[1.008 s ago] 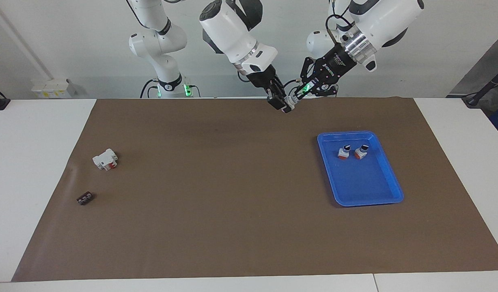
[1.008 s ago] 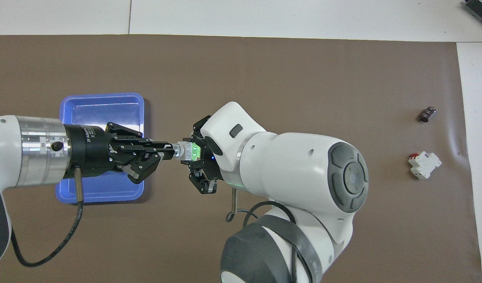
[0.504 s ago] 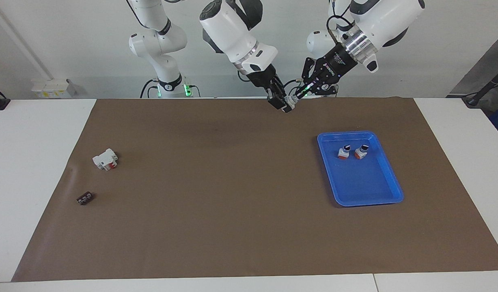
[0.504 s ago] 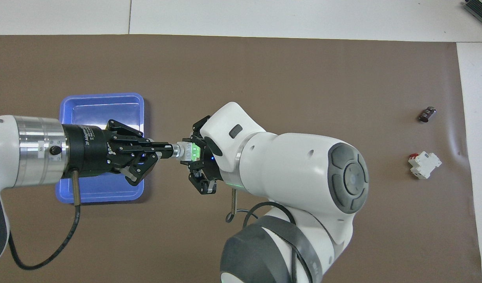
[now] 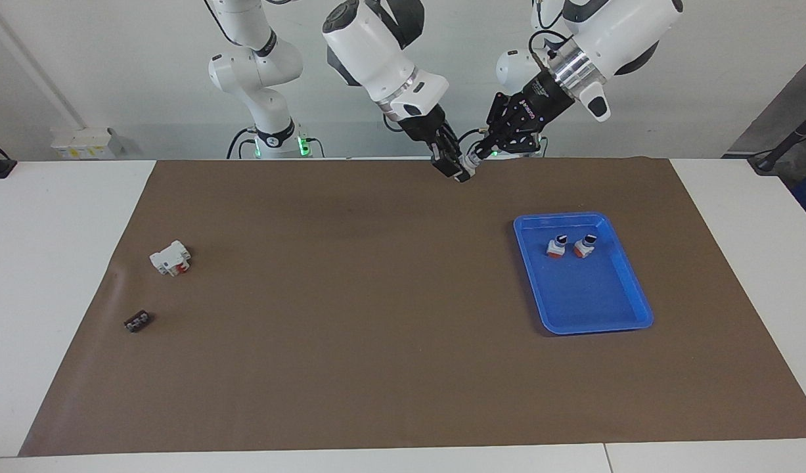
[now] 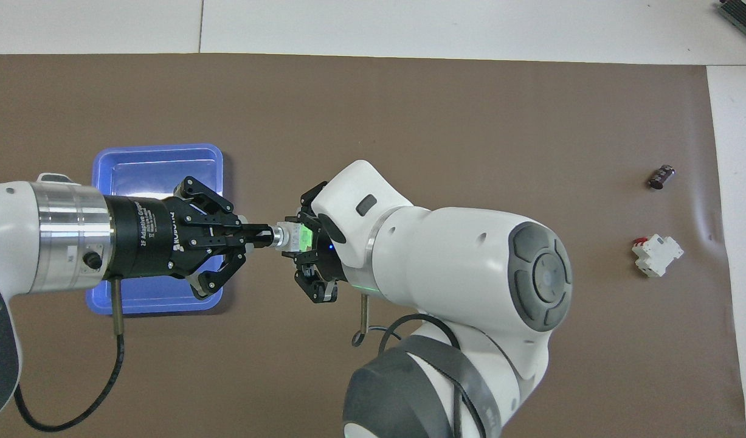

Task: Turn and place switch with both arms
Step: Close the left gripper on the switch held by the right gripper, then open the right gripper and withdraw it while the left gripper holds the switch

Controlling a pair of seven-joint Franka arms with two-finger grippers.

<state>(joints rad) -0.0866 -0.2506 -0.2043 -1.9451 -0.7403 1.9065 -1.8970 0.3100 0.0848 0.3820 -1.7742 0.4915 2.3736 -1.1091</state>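
The switch [image 5: 470,161] hangs in the air between both grippers, over the brown mat. In the overhead view its green base [image 6: 298,236] shows in my right gripper [image 6: 306,238], which is shut on it. My left gripper [image 6: 264,235] is shut on the switch's knob end, its fingers pointing at the right gripper. In the facing view the left gripper [image 5: 483,150] and the right gripper [image 5: 460,169] meet tip to tip at the switch.
A blue tray [image 5: 613,309] toward the left arm's end holds two red-based switches [image 5: 556,247] [image 5: 584,246]; the left arm covers part of the tray [image 6: 160,159] from above. A white block with a red part [image 5: 171,258] and a small black part [image 5: 138,322] lie toward the right arm's end.
My left gripper has rolled about its own axis and closed on the switch's knob end. The right gripper has held still. The green glow at the left gripper no longer shows in the facing view.
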